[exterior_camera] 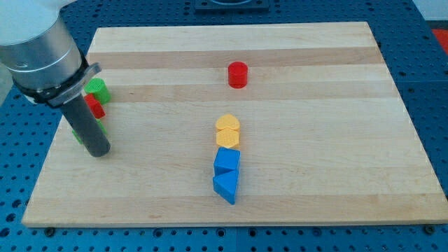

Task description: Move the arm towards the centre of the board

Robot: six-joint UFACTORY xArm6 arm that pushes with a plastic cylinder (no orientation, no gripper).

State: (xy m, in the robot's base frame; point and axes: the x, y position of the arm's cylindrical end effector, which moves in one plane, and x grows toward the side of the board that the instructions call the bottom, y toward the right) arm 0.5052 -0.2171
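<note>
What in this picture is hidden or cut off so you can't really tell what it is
- Green block, camera view: partly behind the arm's housing, shape unclear.
- Red block beside the rod: half covered, shape unclear.
- A second green piece low behind the rod: only slivers show.
- Arm above my tip: cut off by the view's top and left edges.

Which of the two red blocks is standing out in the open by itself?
The red cylinder near the view's top centre stands alone. The other red block sits at the view's left, between green blocks, right by my tip.
</note>
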